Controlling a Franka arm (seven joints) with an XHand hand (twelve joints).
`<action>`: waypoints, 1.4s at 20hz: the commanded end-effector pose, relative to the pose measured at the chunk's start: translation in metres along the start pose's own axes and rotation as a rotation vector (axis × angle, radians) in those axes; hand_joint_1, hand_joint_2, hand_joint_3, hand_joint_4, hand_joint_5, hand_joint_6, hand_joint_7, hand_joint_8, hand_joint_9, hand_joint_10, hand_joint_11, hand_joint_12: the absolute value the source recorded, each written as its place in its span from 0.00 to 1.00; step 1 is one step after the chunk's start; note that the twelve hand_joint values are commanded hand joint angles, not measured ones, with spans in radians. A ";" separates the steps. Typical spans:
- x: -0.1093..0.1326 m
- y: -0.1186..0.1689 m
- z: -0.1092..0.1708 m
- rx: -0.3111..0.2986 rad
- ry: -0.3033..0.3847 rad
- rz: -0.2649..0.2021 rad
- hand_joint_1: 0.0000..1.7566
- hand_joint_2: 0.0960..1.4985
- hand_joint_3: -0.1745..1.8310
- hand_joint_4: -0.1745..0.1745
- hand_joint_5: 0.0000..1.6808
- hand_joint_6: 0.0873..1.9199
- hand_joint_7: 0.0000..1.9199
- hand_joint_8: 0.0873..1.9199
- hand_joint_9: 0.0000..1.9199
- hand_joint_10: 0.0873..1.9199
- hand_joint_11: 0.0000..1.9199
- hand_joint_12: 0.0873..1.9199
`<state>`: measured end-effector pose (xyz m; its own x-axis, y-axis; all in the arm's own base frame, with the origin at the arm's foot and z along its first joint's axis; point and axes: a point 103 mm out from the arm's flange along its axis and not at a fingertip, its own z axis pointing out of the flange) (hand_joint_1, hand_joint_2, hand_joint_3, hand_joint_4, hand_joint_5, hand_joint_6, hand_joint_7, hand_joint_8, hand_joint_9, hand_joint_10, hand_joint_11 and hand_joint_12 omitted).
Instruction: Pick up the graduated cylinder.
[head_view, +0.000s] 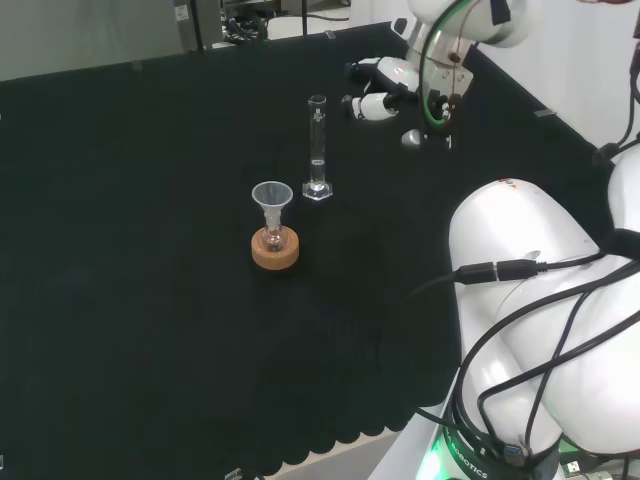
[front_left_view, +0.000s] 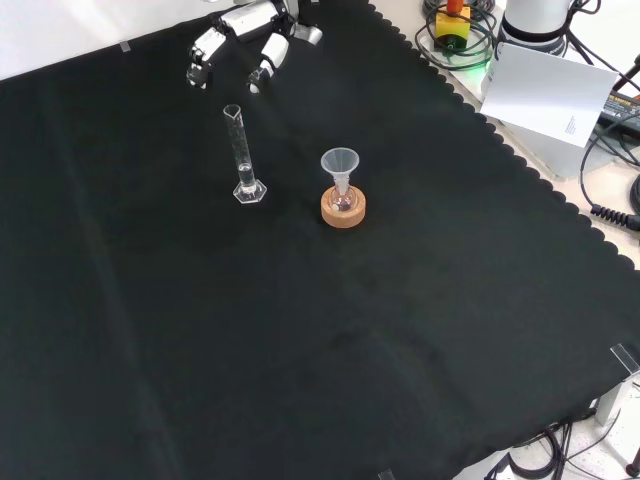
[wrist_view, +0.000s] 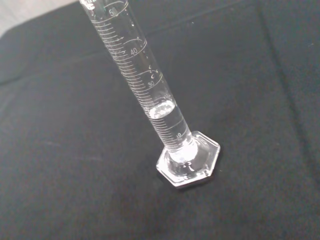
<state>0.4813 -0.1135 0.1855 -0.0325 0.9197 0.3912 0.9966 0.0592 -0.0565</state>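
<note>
A clear graduated cylinder (head_view: 318, 148) stands upright on its six-sided foot on the black cloth. It is also in the front view (front_left_view: 241, 155), and the wrist view (wrist_view: 150, 95) shows a little clear liquid in its lower part. The black and white hand (head_view: 378, 88) hovers to the cylinder's right in the head view, apart from it, with its fingers relaxed and nothing in them. From the front camera, the hand (front_left_view: 240, 40) is above and behind the cylinder, near the cloth's far edge.
A small flask with a clear funnel (head_view: 272, 205) in its neck sits on a cork ring (head_view: 275, 250), just in front of the cylinder in the head view and to its right in the front view (front_left_view: 342, 207). The arm's white links (head_view: 540, 290) stand at the right.
</note>
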 end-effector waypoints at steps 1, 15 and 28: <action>-0.033 -0.003 0.039 -0.046 0.225 -0.073 0.37 0.71 0.00 0.44 0.24 0.00 0.15 0.29 0.27 0.28 0.13 0.69; -0.033 0.005 0.101 -0.094 0.447 -0.174 0.42 0.70 0.00 0.45 0.25 0.00 0.14 0.28 0.27 0.27 0.13 0.69; -0.014 0.017 0.125 -0.099 0.515 -0.247 0.47 0.68 0.00 0.46 0.25 0.00 0.16 0.27 0.28 0.26 0.14 0.67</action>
<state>0.4835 -0.0881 0.0683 -0.2242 0.5976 0.7698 0.9731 0.1804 0.1435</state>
